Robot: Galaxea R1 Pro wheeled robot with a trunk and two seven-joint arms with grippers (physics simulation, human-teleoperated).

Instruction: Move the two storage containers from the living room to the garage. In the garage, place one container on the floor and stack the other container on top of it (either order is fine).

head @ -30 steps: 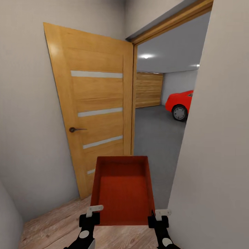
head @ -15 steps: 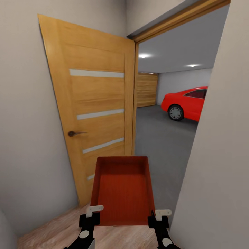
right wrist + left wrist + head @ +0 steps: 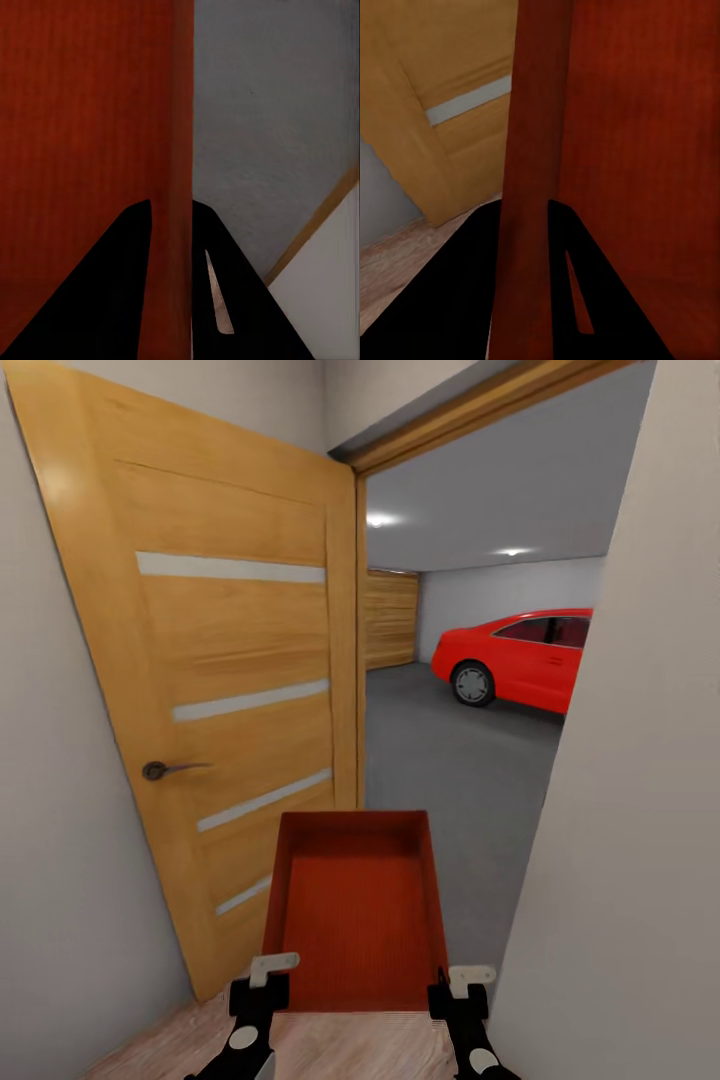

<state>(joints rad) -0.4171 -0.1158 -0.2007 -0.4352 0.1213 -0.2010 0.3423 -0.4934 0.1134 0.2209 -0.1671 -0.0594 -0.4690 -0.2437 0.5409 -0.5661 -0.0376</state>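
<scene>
claws pinch the near corners of the bin (image 3: pixel 352 905), left claw (image 3: pixel 262 982) and right claw (image 3: pixel 458 988) each clamped on a side wall. the doorway has widened since a second ago, so entry looks close; wooden door (image 3: pixel 215 690) left, wall (image 3: pixel 630 780) right, grey floor (image 3: pixel 450 760), red car (image 3: pixel 520 657) far.

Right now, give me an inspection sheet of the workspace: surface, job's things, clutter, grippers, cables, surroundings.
Surface: light wood floor underfoot; grey garage floor past the doorway.
Job's things: one storage container, open-topped and empty, carried at the doorway.
Clutter: nothing seen.
Grippers: left gripper and right gripper each shut on a side wall of the container, one of the fingers on either face.
Cables: nothing seen.
Surroundings: open wooden door at left, white wall at right, red car in the garage.
</scene>
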